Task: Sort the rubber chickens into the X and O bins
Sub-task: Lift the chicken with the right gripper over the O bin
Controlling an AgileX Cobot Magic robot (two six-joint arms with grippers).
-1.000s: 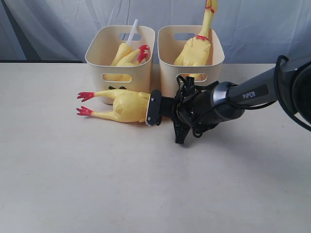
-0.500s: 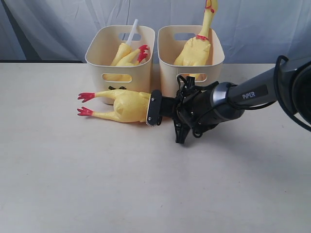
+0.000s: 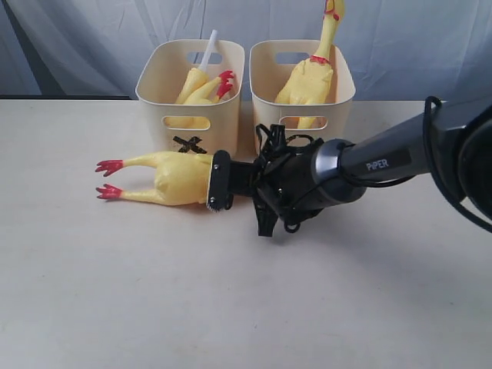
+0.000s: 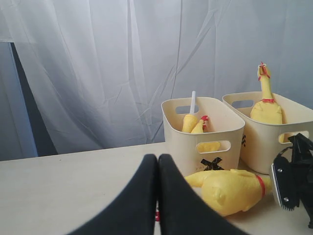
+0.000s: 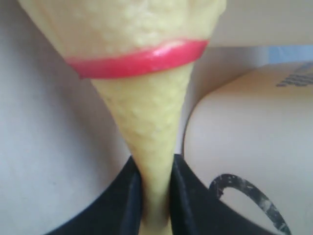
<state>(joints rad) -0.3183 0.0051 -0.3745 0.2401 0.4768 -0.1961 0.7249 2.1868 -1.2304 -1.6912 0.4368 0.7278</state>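
Note:
A yellow rubber chicken [image 3: 165,178] lies on the table in front of the X bin [image 3: 157,88], its red feet pointing left. My right gripper [image 3: 218,182] is shut on its neck; in the right wrist view the thin neck [image 5: 155,142] sits squeezed between the black fingers [image 5: 185,196], below the red neck ring [image 5: 142,61]. The X bin holds a headless body with a white tube [image 3: 207,48]. In the O bin [image 3: 338,84] stands a whole chicken [image 3: 311,77], head up. My left gripper [image 4: 157,164] is shut with nothing in it, hanging over the table to the left of the lying chicken [image 4: 230,191].
The two bins stand side by side at the back of the table, before a pale curtain [image 3: 415,38]. The black X mark [image 3: 190,144] shows just behind the lying chicken. Part of the black O mark [image 5: 244,193] is beside my right gripper. Bare tabletop [image 3: 231,307] lies toward the front.
My right gripper has moved left along the table with the chicken's neck in it, sliding the chicken left. The X mark on the bin is now uncovered.

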